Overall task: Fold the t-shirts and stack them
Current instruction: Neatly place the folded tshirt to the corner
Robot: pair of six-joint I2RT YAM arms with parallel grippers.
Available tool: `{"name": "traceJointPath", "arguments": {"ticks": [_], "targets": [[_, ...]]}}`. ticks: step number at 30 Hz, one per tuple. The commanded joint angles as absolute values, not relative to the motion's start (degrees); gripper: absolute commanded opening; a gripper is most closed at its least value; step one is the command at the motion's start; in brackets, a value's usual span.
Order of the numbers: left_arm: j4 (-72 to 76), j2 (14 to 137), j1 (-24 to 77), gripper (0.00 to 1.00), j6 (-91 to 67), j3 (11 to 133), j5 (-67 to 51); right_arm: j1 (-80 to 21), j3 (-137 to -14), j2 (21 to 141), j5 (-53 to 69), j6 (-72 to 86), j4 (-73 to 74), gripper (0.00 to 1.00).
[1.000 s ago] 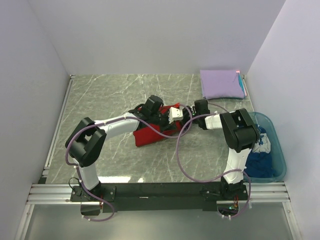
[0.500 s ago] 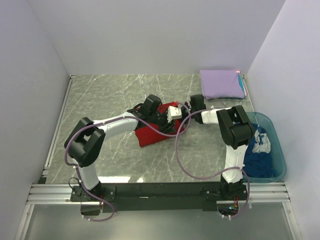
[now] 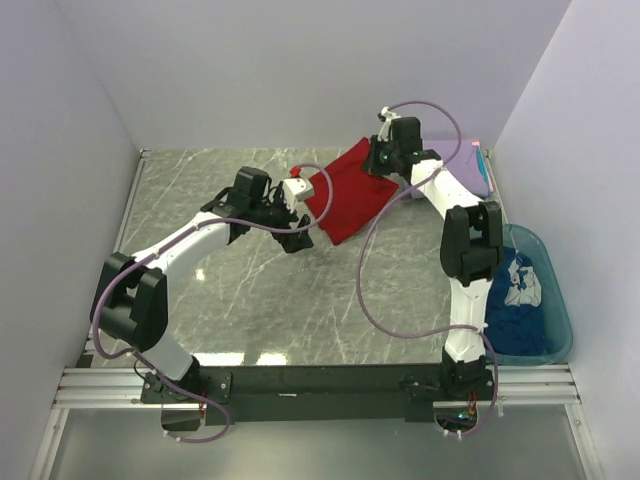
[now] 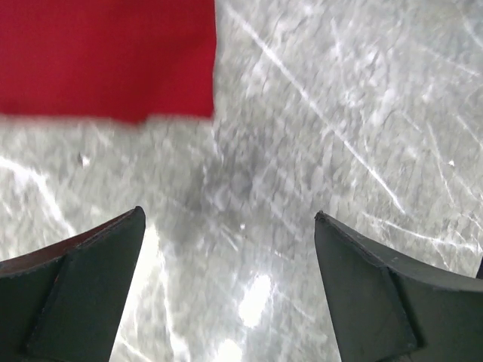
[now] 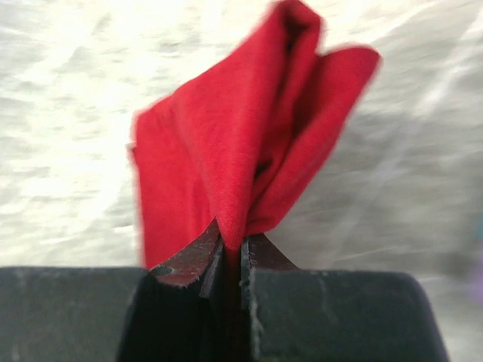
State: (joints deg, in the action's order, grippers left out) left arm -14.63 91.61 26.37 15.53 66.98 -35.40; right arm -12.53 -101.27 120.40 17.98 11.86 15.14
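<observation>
desk (image 3: 230, 300): grey-green marbled top, carries everything below; both arms reach out over its middle and far part.

tub (image 3: 555, 300): translucent teal plastic, at the desk's right edge, just beside the right arm's base.

red t-shirt (image 3: 345, 195): plain bright red, hanging mostly smooth and flat. it is held by its upper far corner and slopes down and to the left from the right claw toward the left claw. whether its low end touches the desk cannot be told. in the left wrist view its straight edge (image 4: 106, 53) lies ahead of the fingers, apart from both.

lavender t-shirt (image 3: 472, 172): folded flat at the far right corner of the desk, partly hidden behind the right arm.

dark blue t-shirt (image 3: 515, 315): white print, crumpled inside the tub.

right claw (image 3: 378, 158): raised over the far right of the desk, pressed together and pinching a fold of the red t-shirt; the cloth (image 5: 226, 151) rises straight out from between the fingertips (image 5: 232, 245).

left claw (image 3: 305, 212): spread wide and holding nothing, just left of the red t-shirt's low end; bare desk shows between its fingers (image 4: 228, 215).
</observation>
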Motion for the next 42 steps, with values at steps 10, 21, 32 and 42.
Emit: {"name": "traceJointPath", "arguments": {"ticks": [10, 21, 32, 42], "targets": [[-18.1, 88.2, 24.9, 1.00, 10.4, 64.0, -30.2, -6.5, -123.7, 129.0, 9.9, -7.8, 24.9, 0.00], [-16.3, 88.5, 24.9, 0.99, 8.8, 64.0, -30.0, -5.4, -125.6, 125.2, 9.0, -12.5, 23.6, 0.00], [-18.2, 89.2, 24.9, 0.99, 9.4, 64.9, -30.0, -5.0, -129.0, 123.0, 9.3, -10.5, 23.7, 0.00], [-19.0, 86.0, 24.9, 0.99, 11.2, 62.1, -28.8, -5.2, -131.0, 121.6, 9.6, -7.6, 23.3, 0.00]]}}
